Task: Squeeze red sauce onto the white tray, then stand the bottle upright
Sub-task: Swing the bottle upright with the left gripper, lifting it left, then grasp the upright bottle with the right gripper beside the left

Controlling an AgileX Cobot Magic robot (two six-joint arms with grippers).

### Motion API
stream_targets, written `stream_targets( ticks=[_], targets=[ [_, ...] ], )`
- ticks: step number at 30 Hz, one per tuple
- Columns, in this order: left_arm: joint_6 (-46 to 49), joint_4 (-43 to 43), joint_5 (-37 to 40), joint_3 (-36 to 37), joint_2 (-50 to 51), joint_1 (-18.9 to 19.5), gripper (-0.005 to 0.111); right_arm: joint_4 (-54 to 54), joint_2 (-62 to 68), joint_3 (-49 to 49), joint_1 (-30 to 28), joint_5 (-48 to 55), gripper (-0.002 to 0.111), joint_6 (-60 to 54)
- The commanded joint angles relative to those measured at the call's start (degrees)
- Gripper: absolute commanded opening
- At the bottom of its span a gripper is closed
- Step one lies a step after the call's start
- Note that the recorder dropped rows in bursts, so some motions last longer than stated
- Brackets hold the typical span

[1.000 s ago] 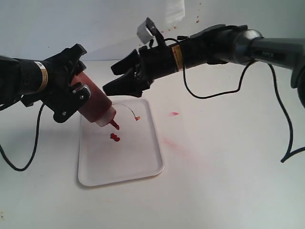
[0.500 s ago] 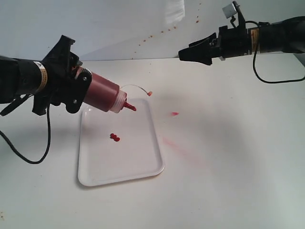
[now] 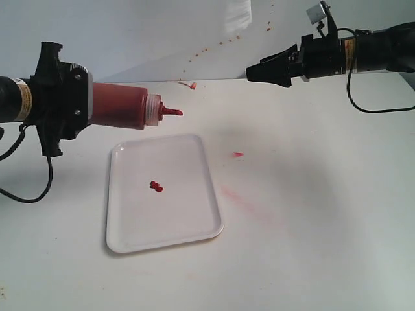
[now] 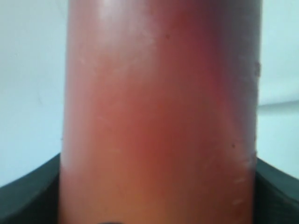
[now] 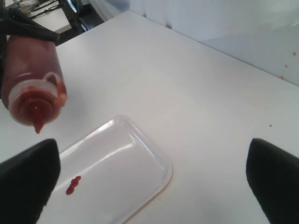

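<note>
My left gripper [image 3: 79, 106] is shut on the bottle [image 3: 120, 107], holding it level above the table. Its red-stained nozzle [image 3: 172, 112] points to the right, past the far edge of the white tray [image 3: 188, 220]. In the left wrist view the bottle [image 4: 159, 116] fills the picture between the dark fingers [image 4: 28, 198]. A small cluster of red sauce [image 3: 156, 187] blobs lies near the tray's middle. In the right wrist view I see the bottle [image 5: 28, 70], the tray [image 5: 140, 154] and the red sauce [image 5: 72, 185]. My right gripper [image 3: 262, 72] hangs open at the far right, holding nothing.
A pale pink smear [image 3: 243, 197] and a small red spot [image 3: 238, 154] mark the table to the right of the tray. A small pinkish cap piece [image 3: 192, 85] shows beyond the nozzle. Reddish specks dot the back wall. A black cable [image 3: 363, 107] droops under the right arm.
The bottle has swung up from pointing down over the tray to level, and the left arm drew back to the left. The right arm pulled away to the upper right and now holds still.
</note>
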Motion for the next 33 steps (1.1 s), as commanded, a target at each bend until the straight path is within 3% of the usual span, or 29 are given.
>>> stream_targets(
  ticks=[1,5,10,15,22,26,33],
  targets=[
    [2.94,-13.52,-9.36,-0.43,-0.61,2.67,0.000,0.69,-0.71,-0.39,-0.53,-0.59,0.105,-0.01],
    [3.50,-23.31,-20.29,-0.32,-0.61,5.18,0.000,0.69,-0.71,-0.39,-0.53,-0.59,0.105,-0.01],
    [-0.99,-28.38,-29.39,-0.32,-0.48,5.47,0.000,0.69,-0.71,-0.39,-0.30,-0.59,0.105,-0.01],
    [-10.13,-32.22,-37.56,-0.32,1.66,5.47,0.000,2.40,-0.71,-0.39,1.42,-0.59,0.105,0.08],
    [-21.35,-36.36,-54.66,-0.32,9.45,5.47,0.000,3.06,-0.71,-0.39,7.01,-0.59,0.105,0.08],
    [-26.43,-36.23,-59.53,-0.32,14.81,5.36,0.000,4.53,-0.93,-0.39,10.58,-0.59,0.105,-0.87],
    [-32.88,-36.10,-59.67,-0.32,21.77,5.24,0.000,9.21,-0.93,-0.39,15.43,-0.59,0.105,-7.68]
  ],
)
